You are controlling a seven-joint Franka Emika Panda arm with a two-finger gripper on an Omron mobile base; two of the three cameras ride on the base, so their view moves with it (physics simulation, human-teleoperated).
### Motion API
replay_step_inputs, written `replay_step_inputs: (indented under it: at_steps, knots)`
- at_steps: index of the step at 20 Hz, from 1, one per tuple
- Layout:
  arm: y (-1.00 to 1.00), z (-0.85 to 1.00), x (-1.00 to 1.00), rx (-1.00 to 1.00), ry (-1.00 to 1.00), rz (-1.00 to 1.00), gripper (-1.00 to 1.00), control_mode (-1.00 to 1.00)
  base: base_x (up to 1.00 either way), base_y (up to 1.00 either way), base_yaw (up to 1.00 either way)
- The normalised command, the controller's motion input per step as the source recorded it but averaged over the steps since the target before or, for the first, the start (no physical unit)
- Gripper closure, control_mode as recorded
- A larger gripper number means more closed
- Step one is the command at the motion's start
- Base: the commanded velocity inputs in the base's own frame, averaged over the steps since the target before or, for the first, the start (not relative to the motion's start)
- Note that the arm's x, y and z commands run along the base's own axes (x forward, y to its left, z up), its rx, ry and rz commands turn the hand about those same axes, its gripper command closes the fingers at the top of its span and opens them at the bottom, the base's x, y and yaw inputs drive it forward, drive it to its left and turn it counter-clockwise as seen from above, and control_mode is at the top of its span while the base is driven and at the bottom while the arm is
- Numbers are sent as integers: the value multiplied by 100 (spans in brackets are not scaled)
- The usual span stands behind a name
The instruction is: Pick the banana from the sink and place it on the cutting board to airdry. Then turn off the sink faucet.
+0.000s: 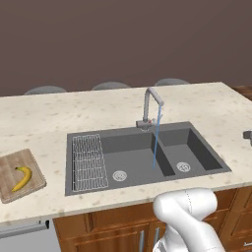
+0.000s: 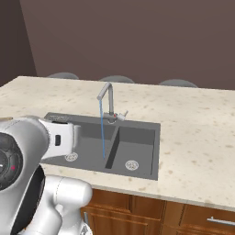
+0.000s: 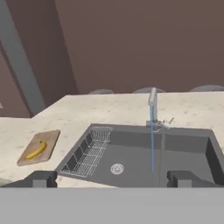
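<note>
The gripper (image 3: 111, 178) stands with its jaws spread wide, empty, above the near edge of the sink (image 3: 192, 151). The banana (image 1: 22, 178) lies on the cutting board (image 1: 10, 167), on the counter (image 1: 59, 113) left of the sink. The sink faucet (image 1: 149, 109) runs a thin blue stream into the large basin.

Glossy white rounded arm (image 2: 27, 151) segments; dark joint cap, small red dot; blocky dark fingertips (image 3: 41, 178).

banana (image 1: 22, 178) on cutting board (image 1: 10, 167), faucet (image 1: 149, 109) running
</note>
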Motion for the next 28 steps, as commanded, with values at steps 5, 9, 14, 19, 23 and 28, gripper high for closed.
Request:
replay_step_inputs:
  at_steps: [5,9,14,19,23,28]
  knots:
    - [-28,-9,0,-6,-5,14,-100,-100,0,0,0]
    - [-28,-16,0,-8,0,14,-100,-100,0,0,0]
    - [-23,-20,8,-4,-5,15,-100,-100,0,0,0]
    - [-6,-9,15,-4,-9,15,-100,-100,0,0,0]
    - [-3,-7,29,-5,-10,17,-100,-100,0,0,0]
    - [0,-12,24,-7,-11,16,-100,-100,0,0,0]
